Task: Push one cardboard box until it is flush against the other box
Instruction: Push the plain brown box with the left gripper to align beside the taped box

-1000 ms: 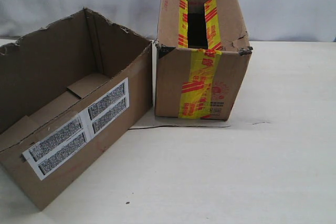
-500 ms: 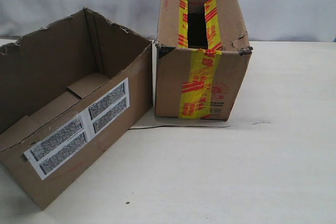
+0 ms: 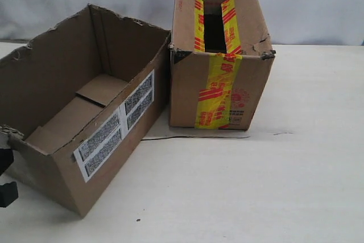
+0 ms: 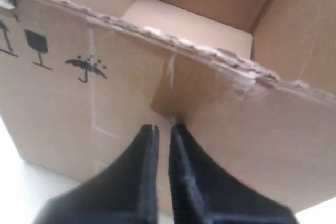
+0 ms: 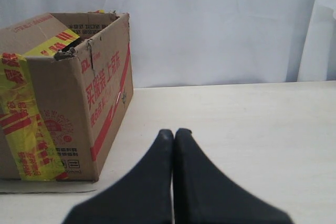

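The plain cardboard box (image 3: 108,135) with torn top edges and white barcode labels lies at the left, angled, its far corner touching the other box (image 3: 219,83), which carries yellow tape printed in red. A wedge-shaped gap separates their sides nearer the front. My left gripper (image 3: 5,177) shows at the left edge, at the plain box's end. In the left wrist view the left gripper (image 4: 164,128) is shut to a thin slit, its tips against the cardboard box (image 4: 105,93) below the black symbols. My right gripper (image 5: 174,131) is shut and empty, low over the table, apart from the taped box (image 5: 63,103).
A thin dark line runs across the table at the taped box's front. The white table (image 3: 273,186) stretches to the right and front. A pale curtain (image 3: 318,4) hangs behind.
The plain box has swung and slid right, its near end closing toward the taped box. The left gripper has come into view at the left edge.
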